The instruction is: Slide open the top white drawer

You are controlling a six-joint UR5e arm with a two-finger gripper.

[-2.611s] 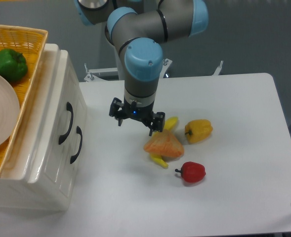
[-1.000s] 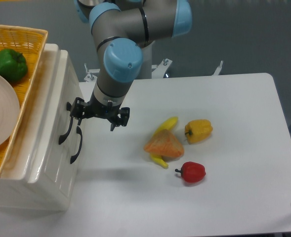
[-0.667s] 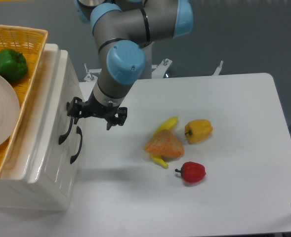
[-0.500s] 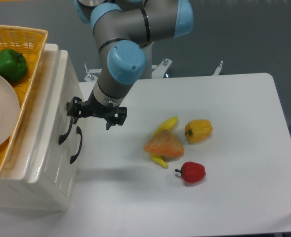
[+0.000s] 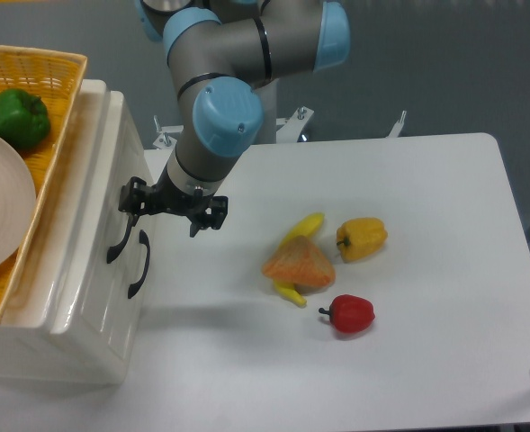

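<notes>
While the cabinet (image 5: 85,297) stands at the counter's (image 5: 408,270) left edge, the top white drawer (image 5: 103,193) sits shut in its front, upper of two, its curved black handle (image 5: 121,229) facing right. Spread wide, the pincer (image 5: 167,210) hangs at that handle's upper end, one finger touching or just beside it (which, I cannot tell). Right of the cabinet lie a yellow pepper (image 5: 362,238), a red pepper (image 5: 350,313) and an orange piece (image 5: 299,263). Atop the cabinet, a basket (image 5: 44,67) holds a green pepper (image 5: 14,117).

No text, label, brand, number or sign can be read on anything here.
</notes>
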